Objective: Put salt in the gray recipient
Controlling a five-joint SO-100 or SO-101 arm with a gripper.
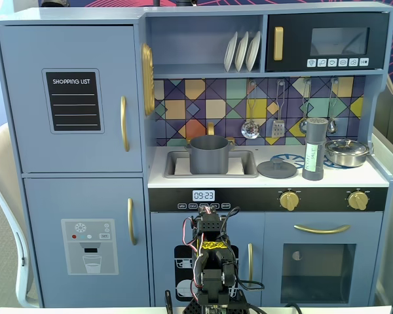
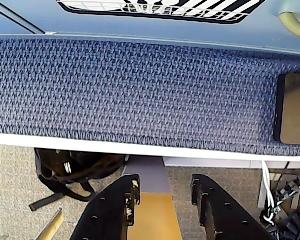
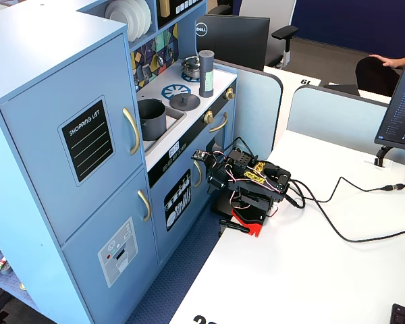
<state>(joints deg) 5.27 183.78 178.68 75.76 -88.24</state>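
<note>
The salt [image 1: 314, 149] is a tall gray shaker with a pale green label. It stands upright on the toy kitchen's counter, right of the sink in this fixed view, and shows in the other fixed view too as the salt [image 3: 206, 64]. The gray recipient [image 1: 208, 155], a dark pot, sits in the sink; from the side it is the pot [image 3: 152, 118]. My arm [image 3: 250, 185] is folded low on the white desk, in front of the kitchen's lower doors and far below both. In the wrist view my gripper [image 2: 164, 182] is open and empty, pointing down past the desk edge.
A flat gray lid [image 1: 277, 169] lies between sink and salt. A shiny steel pan [image 1: 346, 152] stands at the counter's right end, with utensils hanging behind. A black bag [image 2: 80, 167] lies on the floor below the gripper. A black cable [image 3: 351, 223] crosses the desk.
</note>
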